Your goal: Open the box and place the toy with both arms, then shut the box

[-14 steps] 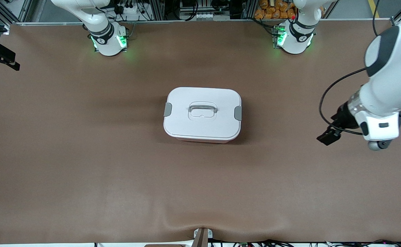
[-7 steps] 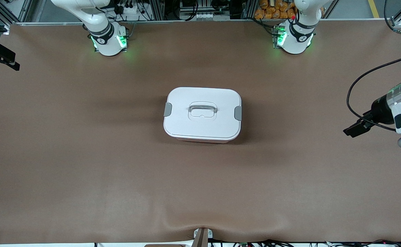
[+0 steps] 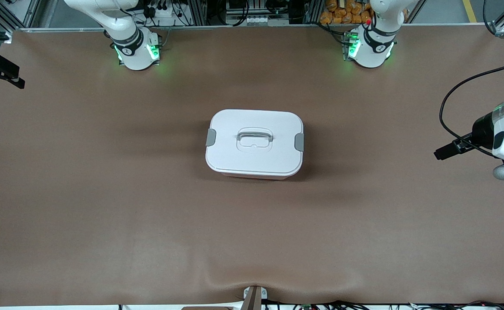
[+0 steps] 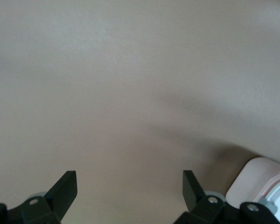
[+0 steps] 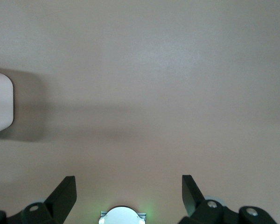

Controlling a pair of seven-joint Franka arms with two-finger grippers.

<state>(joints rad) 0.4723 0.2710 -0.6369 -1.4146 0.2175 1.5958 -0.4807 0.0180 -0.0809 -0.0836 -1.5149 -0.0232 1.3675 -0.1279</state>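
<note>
1 box (image 3: 255, 144) on the brown table (image 3: 105, 193), about mid-table, lid on. Lid (image 3: 255, 140) is white, w/ 2 grey side clips: one (image 3: 210, 137) on the side toward the right arm's end, one (image 3: 299, 141) toward the left arm's end. 1 recessed handle (image 3: 254, 138) at lid centre. Pink tub wall shows as a thin strip under the lid edge nearest the front cam. No toy to be seen in any view.

2 arms, 2 green-lit bases (image 3: 138, 51) (image 3: 366, 47).

Left end effector (image 4: 129, 186): 2 fingers spread wide, nothing between them, bare table under it. It hangs over the table's left-arm end, well apart from the box; in the left wrist view only 1 corner of the box (image 4: 263, 182) shows past one finger.

Right end effector (image 5: 129, 189): 2 fingers spread wide too, nothing pinched. It's over bare table near the right arm's end, well apart from the box; right wrist view catches 1 box end (image 5: 1, 105) at the frame edge and 1 lit base (image 5: 122, 215) between the fingers.
</note>
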